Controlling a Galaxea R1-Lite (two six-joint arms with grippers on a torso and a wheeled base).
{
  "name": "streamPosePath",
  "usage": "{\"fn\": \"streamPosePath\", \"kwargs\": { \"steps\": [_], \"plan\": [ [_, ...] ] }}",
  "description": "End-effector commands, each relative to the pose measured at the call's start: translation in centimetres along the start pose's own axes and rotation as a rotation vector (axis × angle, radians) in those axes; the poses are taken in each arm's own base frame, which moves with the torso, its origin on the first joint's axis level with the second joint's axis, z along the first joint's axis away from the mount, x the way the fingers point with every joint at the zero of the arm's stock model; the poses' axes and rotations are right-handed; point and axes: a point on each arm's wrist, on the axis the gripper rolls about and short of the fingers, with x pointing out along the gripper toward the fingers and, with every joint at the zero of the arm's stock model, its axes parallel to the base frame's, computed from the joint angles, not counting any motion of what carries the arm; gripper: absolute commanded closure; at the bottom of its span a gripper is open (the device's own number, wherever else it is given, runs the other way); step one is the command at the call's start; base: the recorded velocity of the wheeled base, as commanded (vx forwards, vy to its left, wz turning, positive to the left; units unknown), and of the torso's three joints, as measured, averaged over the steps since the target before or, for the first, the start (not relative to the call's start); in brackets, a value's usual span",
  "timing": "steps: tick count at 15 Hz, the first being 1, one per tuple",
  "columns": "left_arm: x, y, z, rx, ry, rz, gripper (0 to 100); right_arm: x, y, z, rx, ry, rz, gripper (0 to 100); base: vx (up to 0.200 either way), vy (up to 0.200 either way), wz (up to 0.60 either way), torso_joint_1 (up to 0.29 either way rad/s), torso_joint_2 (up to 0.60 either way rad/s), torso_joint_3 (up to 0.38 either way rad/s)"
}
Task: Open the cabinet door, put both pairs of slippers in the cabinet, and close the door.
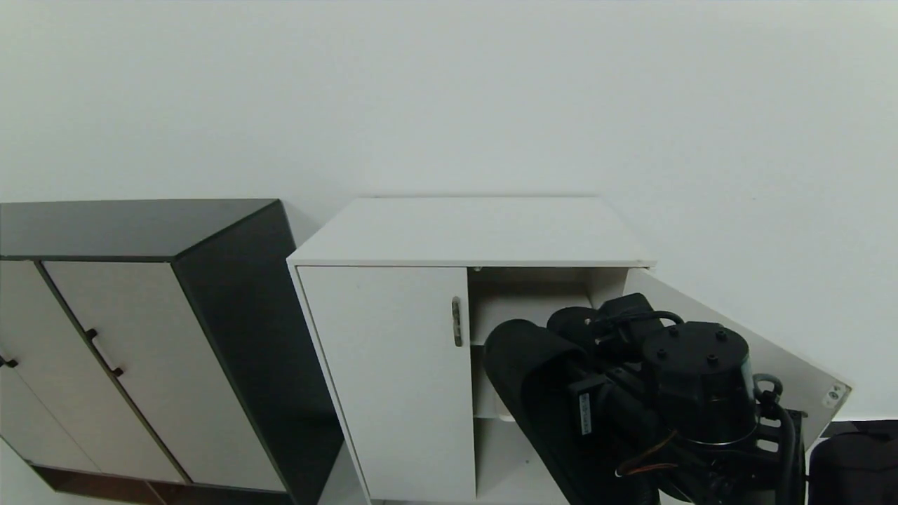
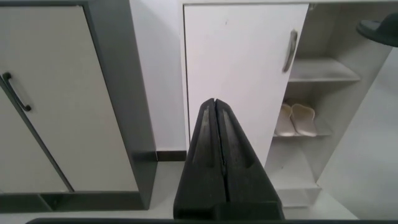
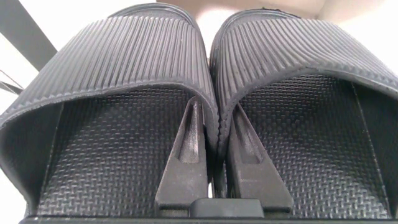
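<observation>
- Pinching both black slippers [image 3: 130, 68] at once, our right gripper [image 3: 215, 115] has one finger down inside each shoe. The fingers are drawn in narrow, with the two inner side walls squeezed together between them.
- We'd guess these are moulded foam or rubber: light, bendy and not fragile at all. The ribbed straps and the diamond-textured footbeds should keep them from sliding on the pads.
- Grabbing them by the touching inner walls looks like the smart spot to us, since one pinch carries the pair. The downside is that soft walls can flex, so the outer edges might sag or splay a bit on the way in.
- In the head view the pair is up at the open right half of the white cabinet [image 1: 463, 231], with its right door [image 1: 736, 337] swung out wide.
- Our left gripper [image 2: 215, 106] is closed tight on nothing. It faces the closed left door [image 2: 242, 68], well apart from it.
- The white slippers [image 2: 295, 119] are already inside, side by side on a middle shelf. There's a bare shelf [image 2: 323, 70] above them.
- A dark cabinet [image 1: 238, 315] stands just beside the white one, on our left.
</observation>
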Motion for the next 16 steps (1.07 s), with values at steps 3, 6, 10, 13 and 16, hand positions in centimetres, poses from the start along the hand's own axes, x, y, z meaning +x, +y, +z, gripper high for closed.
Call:
{"fn": "streamPosePath", "kwargs": {
  "steps": [3, 6, 10, 13, 16],
  "plan": [
    [0.0, 0.0, 0.0, 0.0, 0.0, 0.0, 100, 0.22, 0.09, -0.31, -0.006, 0.011, -0.002, 100, 0.0, 0.0, 0.0, -0.185, 0.51, 0.317],
    [0.0, 0.0, 0.0, 0.0, 0.0, 0.0, 100, 0.46, 0.17, -0.61, -0.012, 0.021, -0.004, 100, 0.0, 0.0, 0.0, -0.165, 0.49, 0.32],
    [0.0, 0.0, 0.0, 0.0, 0.0, 0.0, 100, 0.45, 0.16, -0.65, -0.013, 0.022, -0.004, 100, 0.0, 0.0, 0.0, -0.146, 0.47, 0.321],
    [0.0, 0.0, 0.0, 0.0, 0.0, 0.0, 100, 0.47, 0.16, -0.73, -0.015, 0.025, -0.005, 100, 0.0, 0.0, 0.0, -0.111, 0.46, 0.339],
    [0.0, 0.0, 0.0, 0.0, 0.0, 0.0, 100, 0.69, 0.24, -0.96, -0.02, 0.033, -0.006, 100, 0.0, 0.0, 0.0, -0.084, 0.44, 0.369]
  ]
}}
